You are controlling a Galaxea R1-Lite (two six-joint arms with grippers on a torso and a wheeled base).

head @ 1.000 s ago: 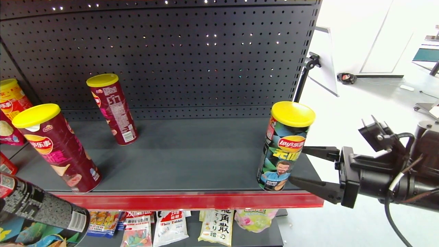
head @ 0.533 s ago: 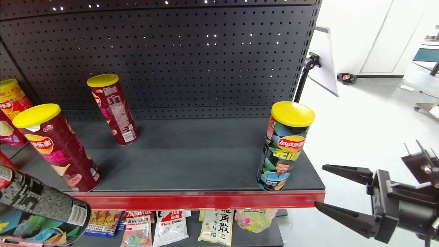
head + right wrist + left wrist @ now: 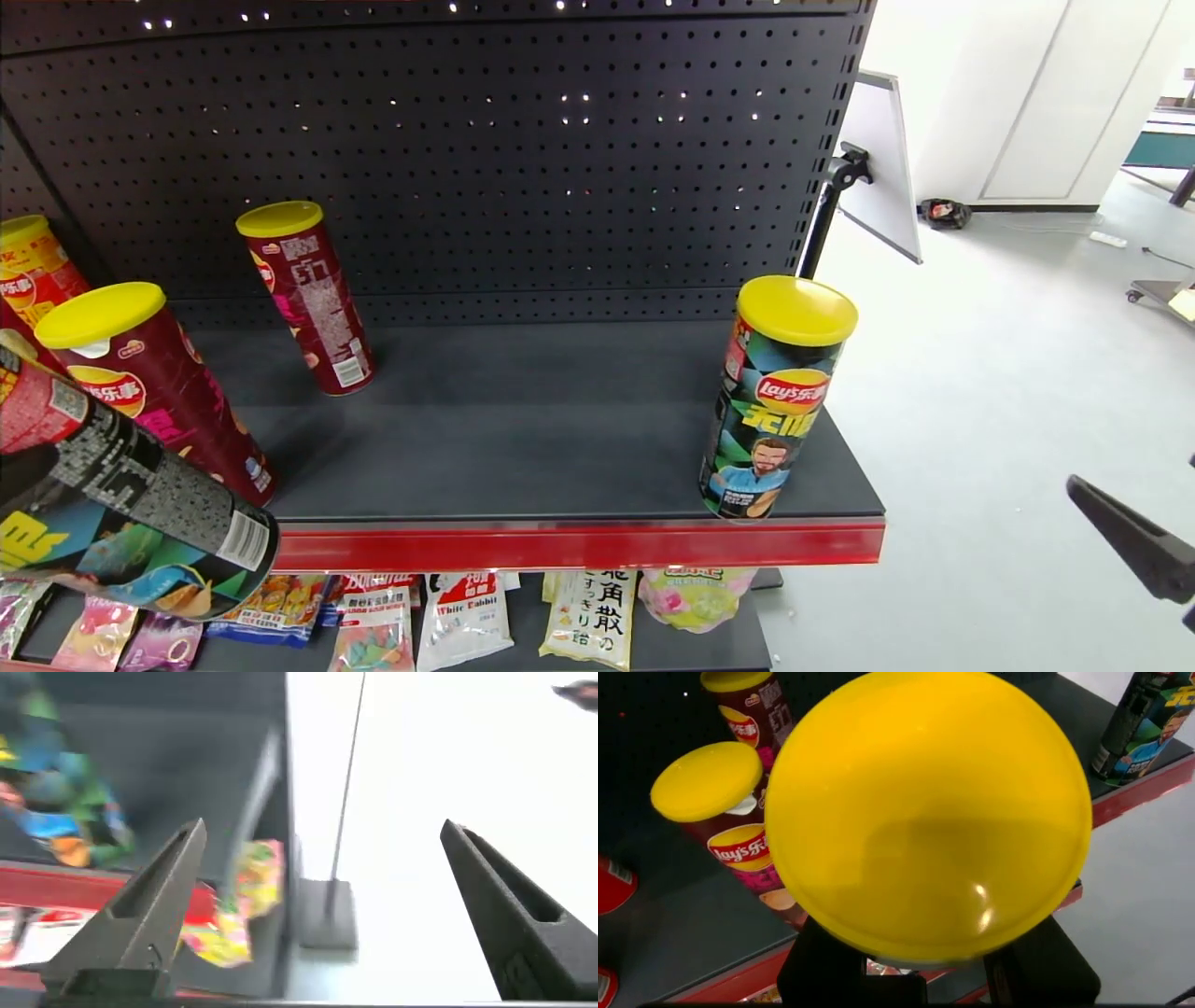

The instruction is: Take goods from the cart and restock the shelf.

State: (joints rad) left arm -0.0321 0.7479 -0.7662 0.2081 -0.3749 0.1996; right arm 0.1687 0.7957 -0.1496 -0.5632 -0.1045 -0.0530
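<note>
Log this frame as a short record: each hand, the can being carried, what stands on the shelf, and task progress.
left hand: shut on held can, tilted, in front of shelf at its left end
right hand: open, empty, right of shelf
on shelf: green can at right front edge; front maroon can and back maroon can at left
progress: held can not yet on shelf

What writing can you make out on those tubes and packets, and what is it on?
Green-and-black cardboard chip tube with yellow lid: brand logo in a red oval, left unquoted.
Rear maroon cardboard tube with yellow lid: fine print, too small to read.
Dark tilted cardboard tube: barcode, digits too small to read.
</note>
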